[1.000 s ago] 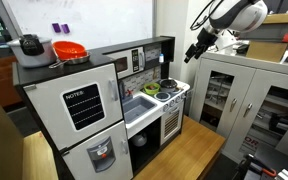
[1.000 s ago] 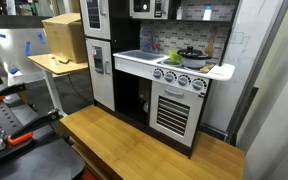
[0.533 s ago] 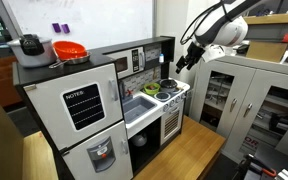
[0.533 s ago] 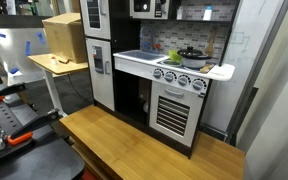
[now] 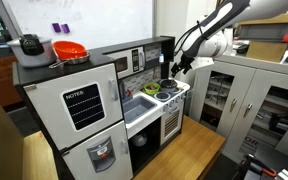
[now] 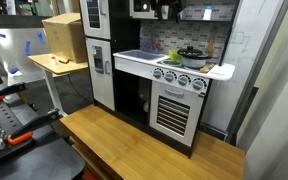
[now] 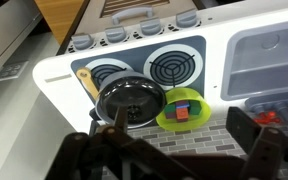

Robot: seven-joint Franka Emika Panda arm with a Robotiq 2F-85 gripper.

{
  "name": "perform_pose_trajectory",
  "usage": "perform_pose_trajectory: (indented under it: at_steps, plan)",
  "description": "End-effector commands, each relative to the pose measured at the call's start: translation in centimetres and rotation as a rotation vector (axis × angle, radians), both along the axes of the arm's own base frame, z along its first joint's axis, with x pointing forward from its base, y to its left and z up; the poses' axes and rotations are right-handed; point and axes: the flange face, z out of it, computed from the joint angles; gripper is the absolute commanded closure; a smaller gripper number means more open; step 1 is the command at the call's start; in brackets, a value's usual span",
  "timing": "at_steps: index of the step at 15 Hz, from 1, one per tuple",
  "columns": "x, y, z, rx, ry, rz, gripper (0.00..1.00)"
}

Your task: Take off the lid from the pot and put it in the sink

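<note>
The toy kitchen [image 5: 94, 100] is the biggest thing. The arm [image 5: 212, 22] has swung down from up high, so the pincer [image 7: 174, 145] now hangs over the white bench [image 7: 216, 80], wide open and empty. The sink [image 7: 269, 65] is nearby. The lid [image 7: 132, 98] still sits on the pot [image 7: 102, 108], so grabbing comes next. A green bowl [image 7: 182, 110] right beside it could get bumped

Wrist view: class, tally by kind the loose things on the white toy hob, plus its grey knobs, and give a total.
Dark round pot with lid: 1
Lime-green plastic bowl: 1
Yellow wooden spatula: 1
Grey round knobs: 4
Total: 7
</note>
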Motion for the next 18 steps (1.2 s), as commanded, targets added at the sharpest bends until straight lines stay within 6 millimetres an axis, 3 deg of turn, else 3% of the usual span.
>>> perform_pose_trajectory:
  at_steps: [1,6,9,11,15,18]
  plan:
    - [2.1,-2.9,0.0,0.007,-0.016,-0.001,0.0]
    - [4.3,-7.8,-0.6,0.023,-0.003,0.047,0.0]
    - [5.5,-8.9,-1.5,0.042,0.015,0.104,0.0]
    - [6.3,-8.6,-2.3,0.049,0.027,0.139,0.0]
    - [7.7,-6.3,-4.4,0.053,0.058,0.192,0.0]
    - [7.9,-5.7,-4.9,0.025,0.07,0.192,0.0]
